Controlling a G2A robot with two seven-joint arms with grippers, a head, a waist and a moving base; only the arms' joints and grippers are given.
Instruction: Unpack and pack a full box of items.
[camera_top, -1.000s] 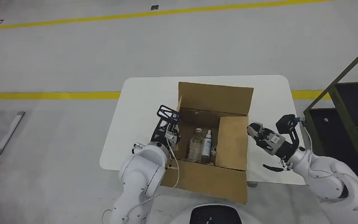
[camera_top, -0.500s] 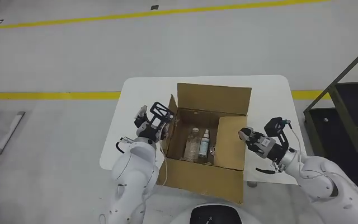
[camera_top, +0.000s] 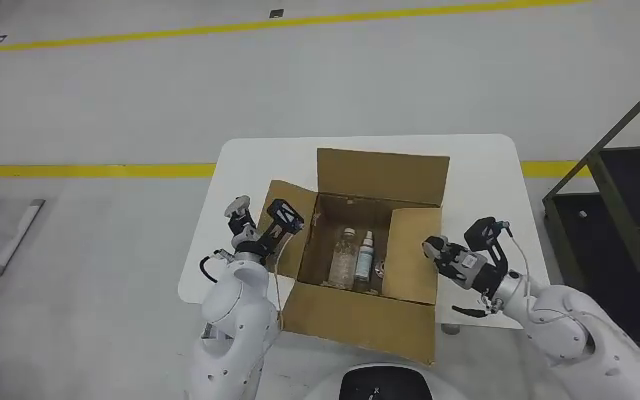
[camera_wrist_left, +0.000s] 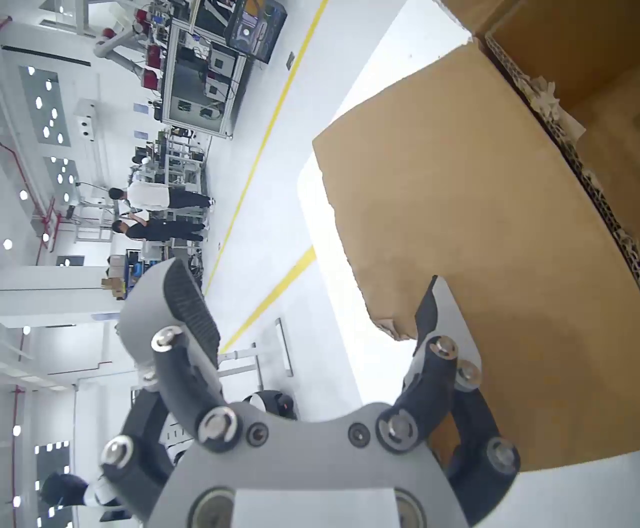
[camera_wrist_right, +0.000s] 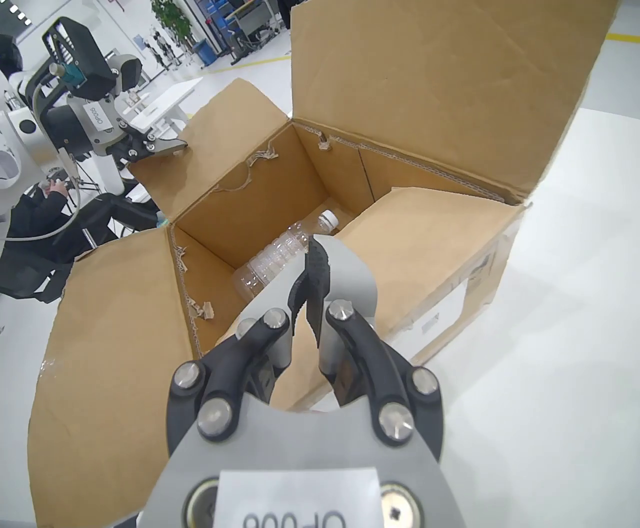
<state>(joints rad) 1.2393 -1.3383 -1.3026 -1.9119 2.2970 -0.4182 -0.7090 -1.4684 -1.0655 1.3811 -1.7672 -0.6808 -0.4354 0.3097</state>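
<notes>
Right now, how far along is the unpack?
Early. Done: the box has its far, near and left flaps folded open. In hand: the open left end effector sits at the left flap. The shut right end effector sits by the right flap, which lies in over the opening. Left: swing that flap out, lift out the clear bottle and small white-capped bottle lying inside, then repack.

The white surface (camera_top: 480, 165) has round corners; one open brown box (camera_top: 360, 315) sits on it, flaps spread.
</notes>
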